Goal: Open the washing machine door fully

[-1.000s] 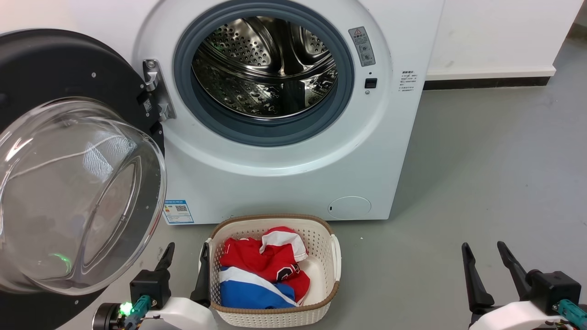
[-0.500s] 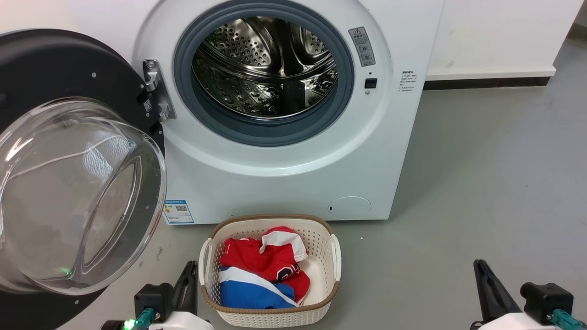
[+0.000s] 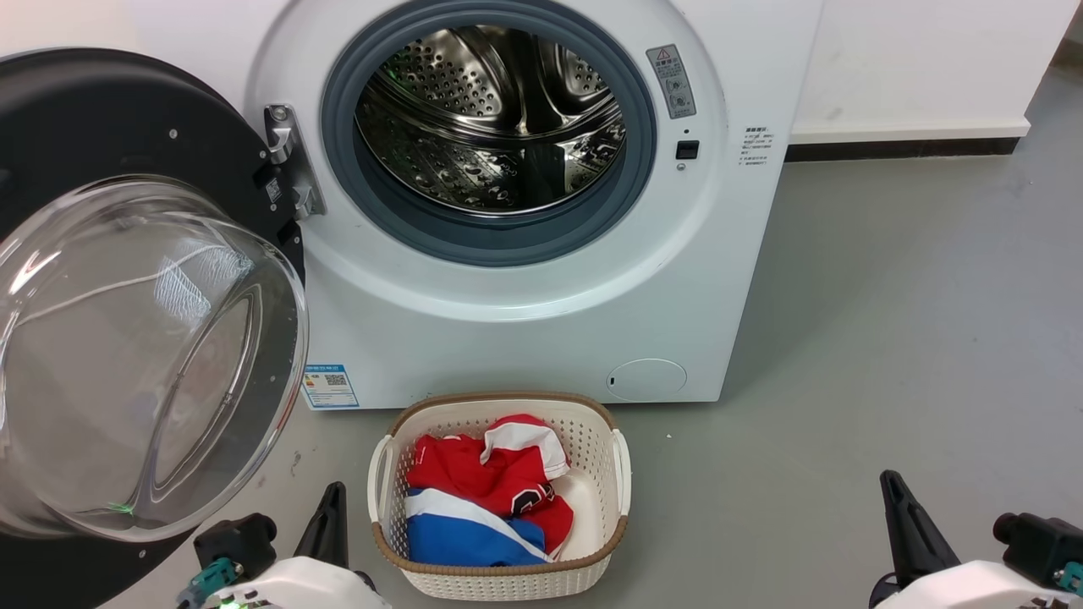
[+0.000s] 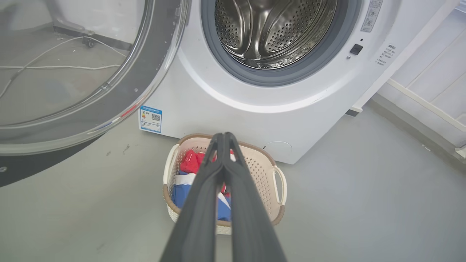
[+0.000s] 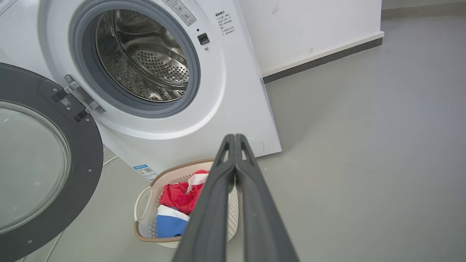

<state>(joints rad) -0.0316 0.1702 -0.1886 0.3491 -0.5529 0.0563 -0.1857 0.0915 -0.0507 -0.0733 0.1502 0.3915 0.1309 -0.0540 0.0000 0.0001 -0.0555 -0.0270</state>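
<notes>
- left gripper point(image 3: 336, 492) sits low at the lower left of the head view, its two dark fingers pressed flat together, tips touching
- right gripper point(image 3: 888, 480) is low at the lower right, same deal, fingers closed tip to tip
- both point up and forward off pale forearms

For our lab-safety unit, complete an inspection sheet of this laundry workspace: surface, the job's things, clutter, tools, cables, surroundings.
Surface: grey floor, a few small marks.
Job's things: washing machine door swung wide to the left on its hinge; washing machine upright, nothing seen in the drum.
Clutter: basket of red, white and blue clothes on the floor before the washer.
Tools: left tool shut, empty; right tool shut, empty; both clear of the door.
Cables: white cable on the floor, seen through the door glass.
Surroundings: white wall, dark skirting.
</notes>
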